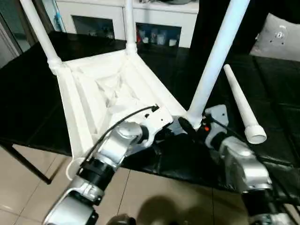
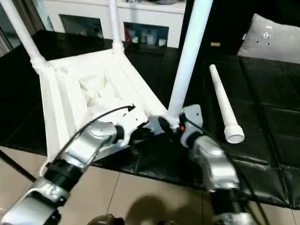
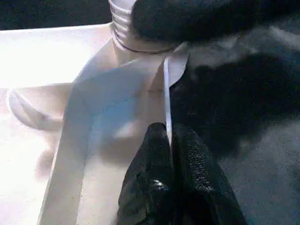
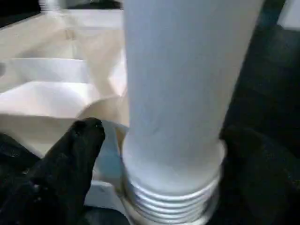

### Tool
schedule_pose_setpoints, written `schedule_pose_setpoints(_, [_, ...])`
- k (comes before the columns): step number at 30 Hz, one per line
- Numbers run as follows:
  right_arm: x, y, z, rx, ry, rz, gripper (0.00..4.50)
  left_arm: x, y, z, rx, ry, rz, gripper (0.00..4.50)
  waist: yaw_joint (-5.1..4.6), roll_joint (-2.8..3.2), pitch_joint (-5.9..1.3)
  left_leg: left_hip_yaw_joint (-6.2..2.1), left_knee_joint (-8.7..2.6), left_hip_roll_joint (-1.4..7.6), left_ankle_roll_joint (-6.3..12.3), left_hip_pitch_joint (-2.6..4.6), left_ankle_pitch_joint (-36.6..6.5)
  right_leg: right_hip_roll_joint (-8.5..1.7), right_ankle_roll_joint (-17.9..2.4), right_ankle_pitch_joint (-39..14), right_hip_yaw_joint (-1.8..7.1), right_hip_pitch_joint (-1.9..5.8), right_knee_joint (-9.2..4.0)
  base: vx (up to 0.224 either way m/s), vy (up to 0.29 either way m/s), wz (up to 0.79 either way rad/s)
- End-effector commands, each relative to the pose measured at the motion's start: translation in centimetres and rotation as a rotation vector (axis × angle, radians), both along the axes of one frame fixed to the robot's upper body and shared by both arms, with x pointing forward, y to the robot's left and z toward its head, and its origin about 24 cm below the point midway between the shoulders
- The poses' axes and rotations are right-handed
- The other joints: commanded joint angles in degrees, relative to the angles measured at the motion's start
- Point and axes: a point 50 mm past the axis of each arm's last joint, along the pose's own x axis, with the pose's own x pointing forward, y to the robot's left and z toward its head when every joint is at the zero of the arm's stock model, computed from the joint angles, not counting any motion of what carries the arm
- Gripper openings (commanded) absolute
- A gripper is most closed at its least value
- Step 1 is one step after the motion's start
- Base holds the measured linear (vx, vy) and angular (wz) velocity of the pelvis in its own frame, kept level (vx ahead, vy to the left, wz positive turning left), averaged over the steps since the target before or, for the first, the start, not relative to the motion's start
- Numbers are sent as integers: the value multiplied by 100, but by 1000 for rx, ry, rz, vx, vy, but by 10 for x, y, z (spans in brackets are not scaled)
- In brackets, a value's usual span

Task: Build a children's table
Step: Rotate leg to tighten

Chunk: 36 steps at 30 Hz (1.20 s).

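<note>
The table top (image 1: pixel 101 96) lies upside down on the black mat (image 1: pixel 187 161), its ribbed underside up, and three legs already stand in its corner sockets: one at about eleven o'clock (image 1: pixel 40 30), one at twelve (image 1: pixel 129 26), and the near one (image 1: pixel 216 58) rising at about three o'clock from the top's middle. In the right wrist view the threads at that near leg's foot are exposed, so I judge it not fully screwed home. The fourth leg (image 1: pixel 241 103) lies loose on the mat, further out at three o'clock, apart from the top; the socket at the seven o'clock corner looks empty. The left gripper (image 3: pixel 171 183) is pinched together on the thin rim of the top beside the near socket. The right gripper (image 4: pixel 159 154) stands with its fingers (image 4: pixel 75 154) apart on either side of the near leg's foot, not clamping it. A white cabinet (image 1: pixel 159 18) stands beyond at twelve.
</note>
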Motion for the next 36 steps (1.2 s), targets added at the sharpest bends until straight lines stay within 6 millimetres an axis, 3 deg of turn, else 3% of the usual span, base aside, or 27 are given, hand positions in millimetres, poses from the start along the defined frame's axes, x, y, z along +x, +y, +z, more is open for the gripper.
schedule_pose_setpoints(1, [-5,-8,6,-26,-23,88,447,5,-1,19,-53,-67,-75,0,21,-88,-405,-446,-429,872,201,110,-1140,-959,-742,-1585,583,267,-456,0,0,0])
schedule_pose_setpoints(5, [-10,-22,9,-90,-1,201,447,2,10,17,2,-70,-178,0,50,-73,-412,-447,-407,841,319,103,-1077,-955,-769,-1593,565,258,-460,0,0,0])
schedule_pose_setpoints(6, [-11,-24,10,-100,5,238,447,0,13,17,19,-67,-210,0,39,-89,-416,-433,-409,852,345,103,-1055,-953,-769,-1570,573,270,-459,0,0,0])
schedule_pose_setpoints(9, [-15,-26,15,-128,26,363,447,-3,23,18,50,-56,-312,0,100,-67,-421,-436,-411,889,414,116,-979,-932,-802,-1453,561,251,-432,0,0,0])
schedule_pose_setpoints(16, [-21,-22,13,-187,48,521,447,-10,29,19,93,-43,-483,0,261,-45,-437,-422,-422,927,272,159,-1065,-949,-900,-1380,566,219,-397,0,0,0])
schedule_pose_setpoints(20, [-22,-18,11,-162,74,584,411,-11,29,20,123,-41,-537,0,330,-53,-439,-417,-426,932,211,159,-1108,-970,-912,-1426,566,218,-389,0,0,0])
schedule_pose_setpoints(22, [-22,-17,10,-162,79,598,377,-10,29,20,127,-42,-548,0,337,-65,-440,-432,-431,944,160,158,-1124,-985,-884,-1501,568,223,-393,0,0,0])
schedule_pose_setpoints(25, [-21,-14,9,-158,84,609,368,-10,29,20,132,-43,-555,0,338,-71,-444,-429,-426,929,146,149,-1102,-987,-868,-1514,570,226,-395,0,0,0])
schedule_pose_setpoints(32, [-22,-13,7,-140,97,634,291,-9,31,20,136,-38,-573,0,343,-75,-440,-431,-427,929,177,143,-1105,-982,-815,-1628,563,221,-414,0,0,0])
schedule_pose_setpoints(36, [-23,-12,7,-131,100,642,277,-9,31,19,134,-34,-577,0,347,-71,-449,-434,-427,940,168,145,-1057,-981,-842,-1536,564,222,-395,0,0,0])
